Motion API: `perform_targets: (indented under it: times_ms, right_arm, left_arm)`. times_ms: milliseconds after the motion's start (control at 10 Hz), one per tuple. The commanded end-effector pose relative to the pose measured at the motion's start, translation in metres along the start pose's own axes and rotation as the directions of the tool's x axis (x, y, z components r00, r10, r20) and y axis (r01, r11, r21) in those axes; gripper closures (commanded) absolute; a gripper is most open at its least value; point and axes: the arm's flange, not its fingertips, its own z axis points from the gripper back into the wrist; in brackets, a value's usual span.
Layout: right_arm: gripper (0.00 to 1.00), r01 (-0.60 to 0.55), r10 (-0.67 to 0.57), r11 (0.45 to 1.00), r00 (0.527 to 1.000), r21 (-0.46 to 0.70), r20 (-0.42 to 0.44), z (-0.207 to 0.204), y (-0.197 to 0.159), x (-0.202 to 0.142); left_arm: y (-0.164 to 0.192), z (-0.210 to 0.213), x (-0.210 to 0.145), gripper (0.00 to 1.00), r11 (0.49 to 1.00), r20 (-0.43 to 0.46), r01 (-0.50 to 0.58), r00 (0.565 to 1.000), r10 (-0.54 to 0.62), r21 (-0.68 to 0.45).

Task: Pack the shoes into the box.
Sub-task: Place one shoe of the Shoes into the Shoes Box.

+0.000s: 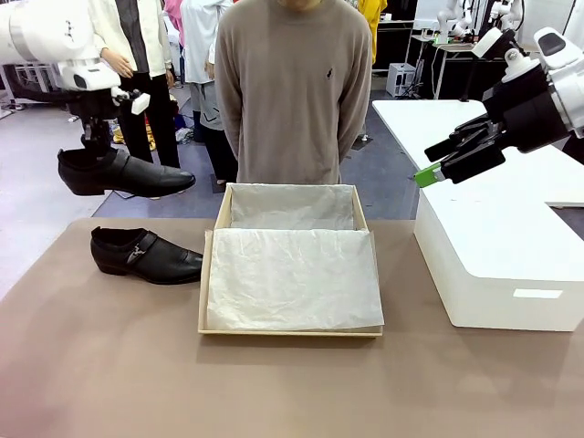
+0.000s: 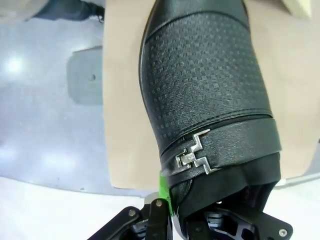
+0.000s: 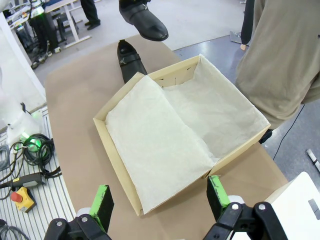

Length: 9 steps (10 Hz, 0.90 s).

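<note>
My left gripper is shut on the heel end of one black shoe and holds it in the air above the table's far left edge, toe pointing right. In the left wrist view that shoe runs up from my fingers, its metal buckle showing. The other shoe lies on the table left of the box, which stands open at mid table, lined with white tissue. My right gripper hangs open high at the right, above the white block; it looks down on the box.
A large white block takes up the table's right side. A person in a tan sweater stands at the far edge behind the box. Bare brown tabletop lies in front of the box.
</note>
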Motion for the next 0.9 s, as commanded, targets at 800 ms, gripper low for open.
perform_targets:
  times_ms: [800]
  right_arm:
    - [0.00,-0.023,0.023,1.000,0.999,0.017,0.025,-0.002,-0.003,0.000]
  left_arm:
    - [-0.037,0.028,0.056,1.00,0.999,-0.015,-0.003,1.000,0.003,-0.043]
